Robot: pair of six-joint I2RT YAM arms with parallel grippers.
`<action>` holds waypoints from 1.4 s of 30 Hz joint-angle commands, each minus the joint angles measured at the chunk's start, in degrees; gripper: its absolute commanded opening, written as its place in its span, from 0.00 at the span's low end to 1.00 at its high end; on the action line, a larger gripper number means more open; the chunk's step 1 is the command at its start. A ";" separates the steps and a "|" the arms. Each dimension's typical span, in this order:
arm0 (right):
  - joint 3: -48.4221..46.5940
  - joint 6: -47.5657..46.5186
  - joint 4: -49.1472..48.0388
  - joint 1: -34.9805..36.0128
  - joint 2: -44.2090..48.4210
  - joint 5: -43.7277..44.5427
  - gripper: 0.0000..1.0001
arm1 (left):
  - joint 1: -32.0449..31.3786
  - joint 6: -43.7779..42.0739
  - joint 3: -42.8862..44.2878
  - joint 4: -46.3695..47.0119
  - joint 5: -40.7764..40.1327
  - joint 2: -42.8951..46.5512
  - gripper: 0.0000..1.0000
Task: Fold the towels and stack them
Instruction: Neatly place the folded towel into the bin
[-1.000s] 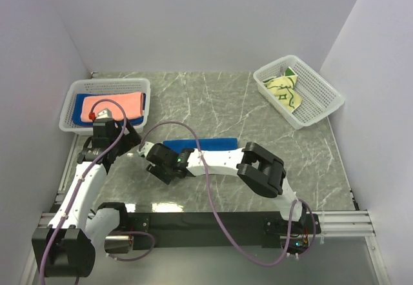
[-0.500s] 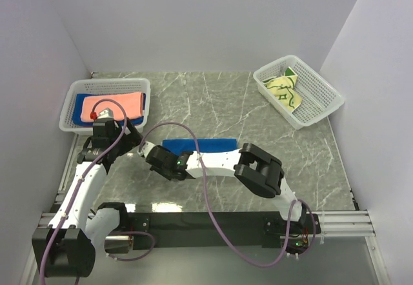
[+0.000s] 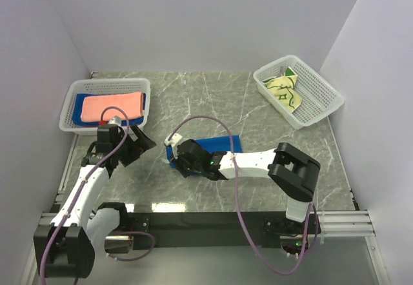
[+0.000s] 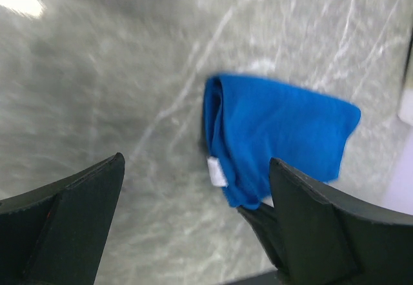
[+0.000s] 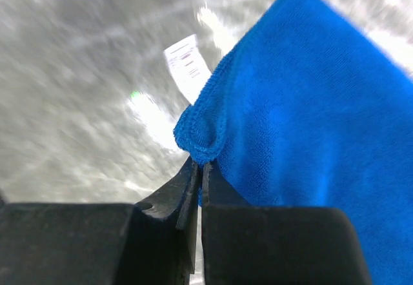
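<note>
A royal blue towel (image 3: 216, 144) lies on the marble table, bunched at its left end. My right gripper (image 3: 173, 155) is shut on that left end. In the right wrist view the closed jaws (image 5: 201, 175) pinch a rolled blue hem (image 5: 203, 133) beside a white label (image 5: 187, 66). My left gripper (image 3: 142, 147) hovers open just left of the towel; its view shows the blue towel (image 4: 277, 137) between and beyond its fingertips (image 4: 197, 162). A salmon-pink towel (image 3: 113, 106) rests on a blue one (image 3: 79, 108) in the left basket. A pale yellow and green towel (image 3: 284, 90) sits in the right basket.
White lattice basket (image 3: 71, 125) stands at the back left, another white basket (image 3: 319, 91) at the back right. Purple cables (image 3: 213, 120) loop over the table above the towel. Grey walls close in the table on three sides.
The right gripper closed on the blue towel's left end and shifted right, its elbow swinging right. The left gripper moved down and right, away from the left basket.
</note>
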State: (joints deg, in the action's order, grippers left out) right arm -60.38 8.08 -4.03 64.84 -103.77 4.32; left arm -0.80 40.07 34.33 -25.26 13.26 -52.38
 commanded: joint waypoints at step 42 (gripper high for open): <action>6.94 5.81 -17.15 -1.56 4.62 -7.57 0.00 | -16.78 22.86 -9.90 28.69 -3.32 -20.04 0.08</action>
State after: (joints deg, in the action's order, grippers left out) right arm -54.87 13.87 -18.00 63.26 -100.57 -3.49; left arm -17.41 65.34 22.52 3.25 12.05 -71.96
